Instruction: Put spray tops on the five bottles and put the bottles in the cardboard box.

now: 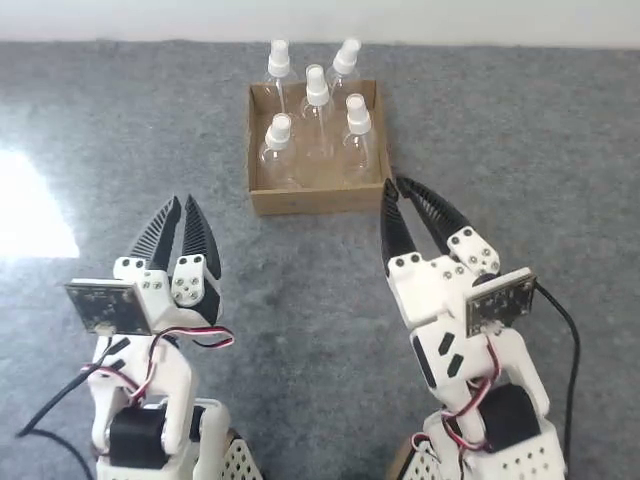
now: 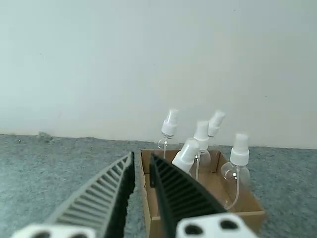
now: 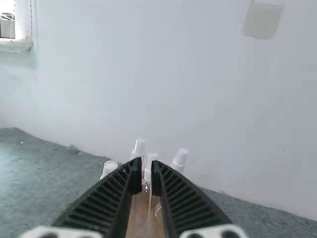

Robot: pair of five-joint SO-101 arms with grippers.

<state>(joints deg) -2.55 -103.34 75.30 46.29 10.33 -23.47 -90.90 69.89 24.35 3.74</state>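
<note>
5 capped bottles (image 1: pixel 317 120) stand inside the cardboard box (image 1: pixel 300 203).
I see left gripper (image 1: pixel 182 205) and right gripper (image 1: pixel 394 186) slightly parted, empty. The right tip is high above the table, short of the box.

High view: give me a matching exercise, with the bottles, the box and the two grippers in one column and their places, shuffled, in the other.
1 bottles
2 box
3 left gripper
4 right gripper

A high above the table, short of the box's near right corner
B standing inside the box
C on the grey mat, far middle
D over bare mat, nearer than the box and to its left

Pairs: 1-B, 2-C, 3-D, 4-A
</note>
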